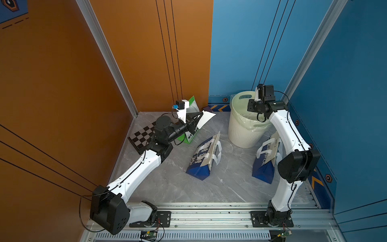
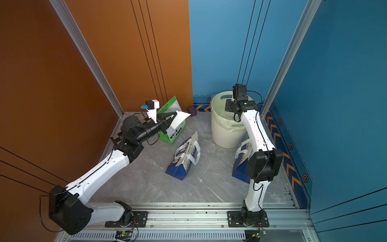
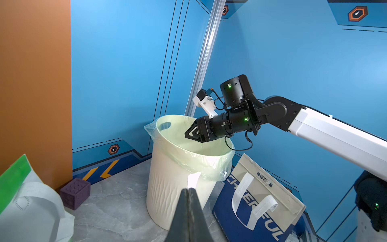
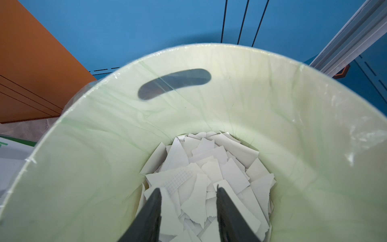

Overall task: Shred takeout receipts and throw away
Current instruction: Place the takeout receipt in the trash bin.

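Your right gripper [image 4: 187,189] hangs released over the far-right-corner bin [image 4: 272,94] of torn scraps [image 4: 209,163]; your left gripper [image 3: 188,190] clenches a receipt piece [image 1: 206,119], not yet binned.

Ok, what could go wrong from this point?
The left claw pinches the white receipt piece with much of it hanging free; it could slip out mid-carry. The right claw hangs open over the lined trash bin, so the left arm bringing its piece there could clash with it.
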Available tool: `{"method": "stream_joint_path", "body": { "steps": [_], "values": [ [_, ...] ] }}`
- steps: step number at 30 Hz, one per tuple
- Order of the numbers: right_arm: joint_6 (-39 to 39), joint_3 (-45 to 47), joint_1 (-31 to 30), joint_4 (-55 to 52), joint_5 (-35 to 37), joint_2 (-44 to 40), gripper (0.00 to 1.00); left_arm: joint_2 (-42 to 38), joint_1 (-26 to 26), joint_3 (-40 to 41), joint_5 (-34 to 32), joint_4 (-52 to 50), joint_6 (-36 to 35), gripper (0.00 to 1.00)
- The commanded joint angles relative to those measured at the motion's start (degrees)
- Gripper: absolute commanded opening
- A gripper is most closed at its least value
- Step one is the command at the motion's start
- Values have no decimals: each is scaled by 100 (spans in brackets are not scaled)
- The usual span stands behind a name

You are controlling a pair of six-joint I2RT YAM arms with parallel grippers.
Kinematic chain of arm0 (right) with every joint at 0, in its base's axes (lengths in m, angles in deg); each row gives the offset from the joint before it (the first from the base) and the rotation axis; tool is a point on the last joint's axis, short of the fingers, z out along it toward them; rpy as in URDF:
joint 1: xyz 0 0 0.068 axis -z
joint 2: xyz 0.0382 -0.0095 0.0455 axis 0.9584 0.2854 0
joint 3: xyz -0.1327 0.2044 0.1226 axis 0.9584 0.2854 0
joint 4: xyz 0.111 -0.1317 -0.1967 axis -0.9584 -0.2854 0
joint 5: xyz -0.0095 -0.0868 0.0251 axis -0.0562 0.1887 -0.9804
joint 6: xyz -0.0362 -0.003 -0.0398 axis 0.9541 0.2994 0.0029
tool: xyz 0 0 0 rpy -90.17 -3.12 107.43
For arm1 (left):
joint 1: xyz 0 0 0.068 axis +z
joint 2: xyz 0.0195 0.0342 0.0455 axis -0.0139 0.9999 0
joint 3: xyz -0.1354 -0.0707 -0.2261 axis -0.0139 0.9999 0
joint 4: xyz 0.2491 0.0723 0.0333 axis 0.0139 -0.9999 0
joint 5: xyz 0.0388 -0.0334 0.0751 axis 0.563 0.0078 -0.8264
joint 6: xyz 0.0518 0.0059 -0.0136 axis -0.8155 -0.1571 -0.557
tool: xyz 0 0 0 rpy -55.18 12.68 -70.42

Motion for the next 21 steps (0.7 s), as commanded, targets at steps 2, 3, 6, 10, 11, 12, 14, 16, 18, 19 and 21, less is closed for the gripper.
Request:
{"method": "stream_joint_path", "body": {
  "steps": [2, 3, 6, 10, 11, 12, 14, 16, 18, 19, 21],
  "values": [
    [78, -215, -158, -141, -441, -682, 51, 105, 68, -269, 420, 92, 146, 0],
    [112, -124, -221, -133, -722, -878, 52, 132, 75, -310, 508, 104, 174, 0],
    [273, 329, -508, -12, -1946, -1483, 54, 228, 109, -386, 853, 386, 455, 0],
    [637, 1090, -895, 148, -3982, -2162, 60, 410, 111, -519, 1437, 859, 961, 0],
    [770, 1257, -1040, 140, -4297, -2315, 62, 442, 100, -555, 1555, 877, 1017, 0],
    [913, 1492, -1183, 137, -4437, -2469, 66, 466, 93, -575, 1657, 913, 1055, 0],
    [1131, 1735, -1392, 143, -4492, -2679, 71, 484, 81, -583, 1783, 1007, 1155, 0],
    [1170, 1830, -1502, 140, -4375, -2763, 73, 478, 60, -574, 1899, 1066, 1213, 0],
    [1152, 1829, -1546, 134, -4393, -2735, 73, 461, 25, -576, 2014, 1074, 1225, 0],
    [1151, 1814, -1571, 139, -4401, -2717, 73, 459, 10, -576, 2064, 1070, 1233, 0],
    [1160, 1767, -1651, 137, -4444, -2668, 70, 460, -19, -588, 2161, 1075, 1268, 0]
  ]
}}
